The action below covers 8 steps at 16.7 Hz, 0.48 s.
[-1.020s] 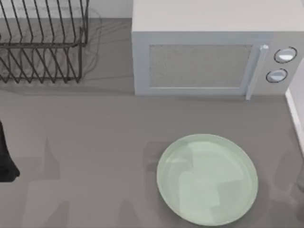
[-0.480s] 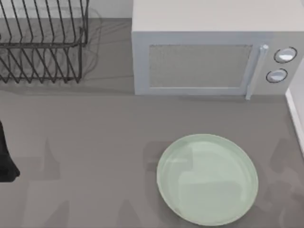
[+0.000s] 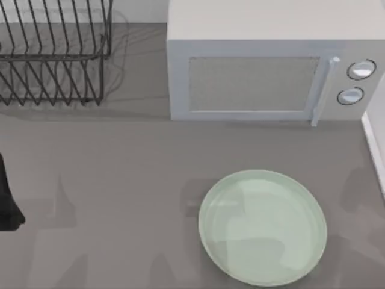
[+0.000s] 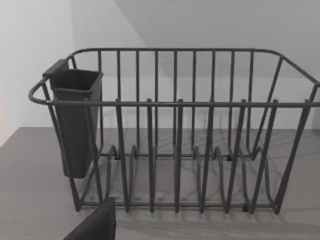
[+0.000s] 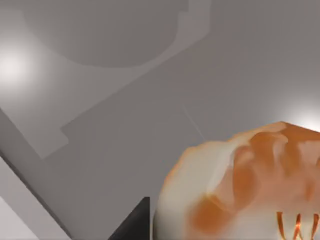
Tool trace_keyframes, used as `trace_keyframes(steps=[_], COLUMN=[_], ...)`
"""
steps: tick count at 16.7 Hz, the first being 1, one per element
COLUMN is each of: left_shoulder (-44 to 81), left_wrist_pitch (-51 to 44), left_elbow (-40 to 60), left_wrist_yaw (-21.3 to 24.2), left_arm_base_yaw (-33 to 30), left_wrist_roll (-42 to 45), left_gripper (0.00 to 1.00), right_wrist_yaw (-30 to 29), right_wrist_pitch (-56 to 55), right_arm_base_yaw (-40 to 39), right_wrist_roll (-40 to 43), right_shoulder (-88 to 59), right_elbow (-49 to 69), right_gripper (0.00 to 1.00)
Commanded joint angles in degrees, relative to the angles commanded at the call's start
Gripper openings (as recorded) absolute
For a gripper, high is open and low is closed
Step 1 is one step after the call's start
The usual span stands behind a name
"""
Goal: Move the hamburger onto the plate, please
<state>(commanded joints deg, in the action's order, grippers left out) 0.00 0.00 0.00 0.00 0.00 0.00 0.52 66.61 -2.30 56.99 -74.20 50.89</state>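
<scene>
Plate [image 3: 262, 226] bare on table [image 3: 120, 180] before microwave [image 3: 264, 66], awaiting hamburger [image 5: 240, 185], which looms close under right wrist camera; whether the right pincer grips it, cannot tell; left arm [image 3: 7, 198] parked at table's left edge.

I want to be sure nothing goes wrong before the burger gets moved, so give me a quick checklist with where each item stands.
1. Plate bare, ready to receive: ok.
2. Hamburger close under the right wrist camera: ok.
3. Right gripper shut on the hamburger: cannot tell.
4. Left arm parked at the table's left edge, far from the plate: ok.
5. Microwave and dish rack clear of the plate: ok.
</scene>
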Motion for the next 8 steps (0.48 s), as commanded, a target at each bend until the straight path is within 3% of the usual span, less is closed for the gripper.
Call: trace_keyframes(steps=[4,8], left_shoulder=[0.0,0.0], left_wrist_pitch=[0.0,0.0], left_elbow=[0.0,0.0], left_wrist_yaw=[0.0,0.0], left_arm_base_yaw=[0.0,0.0], left_wrist_roll=[0.0,0.0], left_gripper=[1.0,1.0], right_wrist_yaw=[-0.07,-0.27], right_wrist_pitch=[0.11,0.42], right_arm_base_yaw=[-1.77,-7.27], right_wrist_roll=[-3.69,-16.25], right_shoulder=[-1.86,-7.74], right_elbow=[1.97,7.53], right_gripper=[0.0,0.0])
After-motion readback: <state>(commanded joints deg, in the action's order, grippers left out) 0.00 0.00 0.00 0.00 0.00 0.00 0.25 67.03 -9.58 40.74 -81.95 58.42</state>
